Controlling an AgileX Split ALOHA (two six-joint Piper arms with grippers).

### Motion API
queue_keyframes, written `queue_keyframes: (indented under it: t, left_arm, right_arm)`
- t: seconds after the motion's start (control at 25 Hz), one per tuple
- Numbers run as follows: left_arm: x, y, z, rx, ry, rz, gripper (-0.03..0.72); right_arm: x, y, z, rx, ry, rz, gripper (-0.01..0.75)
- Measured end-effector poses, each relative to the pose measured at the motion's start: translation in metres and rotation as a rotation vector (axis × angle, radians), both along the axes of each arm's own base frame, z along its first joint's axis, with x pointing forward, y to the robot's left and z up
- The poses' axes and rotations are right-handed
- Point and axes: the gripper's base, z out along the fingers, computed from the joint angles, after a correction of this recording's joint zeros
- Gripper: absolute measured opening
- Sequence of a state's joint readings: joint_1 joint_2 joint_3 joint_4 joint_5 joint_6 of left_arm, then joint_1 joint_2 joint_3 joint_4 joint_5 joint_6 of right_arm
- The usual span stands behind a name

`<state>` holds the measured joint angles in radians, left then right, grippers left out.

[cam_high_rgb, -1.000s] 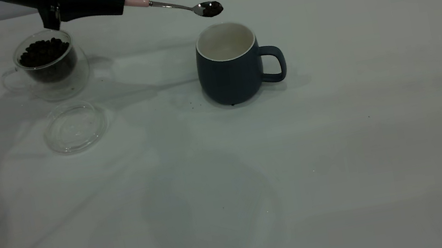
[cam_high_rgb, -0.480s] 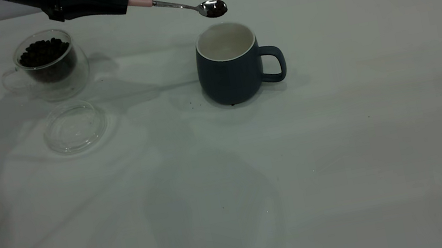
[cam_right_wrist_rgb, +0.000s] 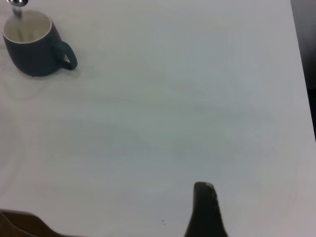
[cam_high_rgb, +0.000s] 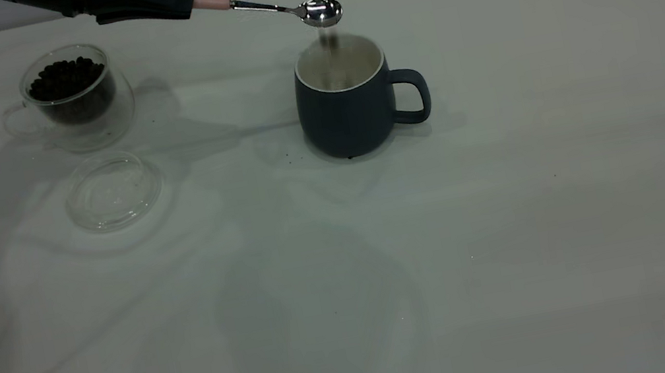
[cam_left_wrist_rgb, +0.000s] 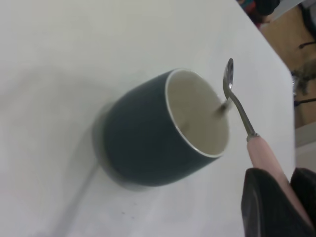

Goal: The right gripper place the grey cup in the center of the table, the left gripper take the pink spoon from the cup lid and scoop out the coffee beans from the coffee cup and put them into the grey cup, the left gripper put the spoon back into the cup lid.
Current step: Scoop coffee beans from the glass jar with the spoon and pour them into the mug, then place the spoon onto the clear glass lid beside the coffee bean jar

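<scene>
Left gripper clamps pink spoon; right gripper cropped, state unclear

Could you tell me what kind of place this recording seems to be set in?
Probably a robot test bench, not a kitchen: a bare white table, a black robot hand tipping a spoon over a mug.

The white tabletop carries three things. A glass cup of coffee beans stands just below the left arm's fingers. A clear glass lid lies flat beside that cup, farther from the fingers. A grey mug stands upright out beyond the fingertips, well apart from both.
</scene>
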<state>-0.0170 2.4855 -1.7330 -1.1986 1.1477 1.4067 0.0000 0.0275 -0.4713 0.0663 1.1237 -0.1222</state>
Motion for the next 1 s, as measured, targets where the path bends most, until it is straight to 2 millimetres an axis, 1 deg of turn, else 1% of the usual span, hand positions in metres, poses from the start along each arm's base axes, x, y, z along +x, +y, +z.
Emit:
queue_keyframes:
  t: [0.2,0.32,0.44,0.52,0.6,0.68,0.76,0.88,1.0]
  left_arm:
    - [0.001,0.000,0.000,0.006,-0.008,0.005,0.127]
    - [0.000,0.000,0.000,-0.001,0.058,0.026,0.127]
    - [-0.001,0.005,0.003,0.008,0.129,0.060,0.127]
    - [0.000,0.015,0.011,0.029,0.155,0.090,0.127]
    - [0.001,0.026,0.027,0.047,0.148,0.117,0.127]
    - [-0.002,0.037,0.043,0.056,0.139,0.142,0.127]
    - [-0.011,0.051,0.059,0.058,0.132,0.169,0.127]
    - [-0.032,0.070,0.075,0.055,0.124,0.200,0.127]
    - [-0.053,0.097,0.075,0.047,0.146,0.251,0.127]
  right_arm:
    - [0.000,0.000,0.000,0.000,0.000,0.000,0.591]
    - [0.000,0.000,0.000,0.000,0.000,0.000,0.591]
    - [0.000,0.000,0.000,0.000,0.000,0.000,0.591]
    - [0.000,0.000,0.000,0.000,0.000,0.000,0.591]
    - [0.000,0.000,0.000,0.000,0.000,0.000,0.591]
    - [0.000,0.000,0.000,0.000,0.000,0.000,0.591]
    - [0.000,0.000,0.000,0.000,0.000,0.000,0.591]
    - [0.000,0.000,0.000,0.000,0.000,0.000,0.591]
    - [0.000,0.000,0.000,0.000,0.000,0.000,0.591]
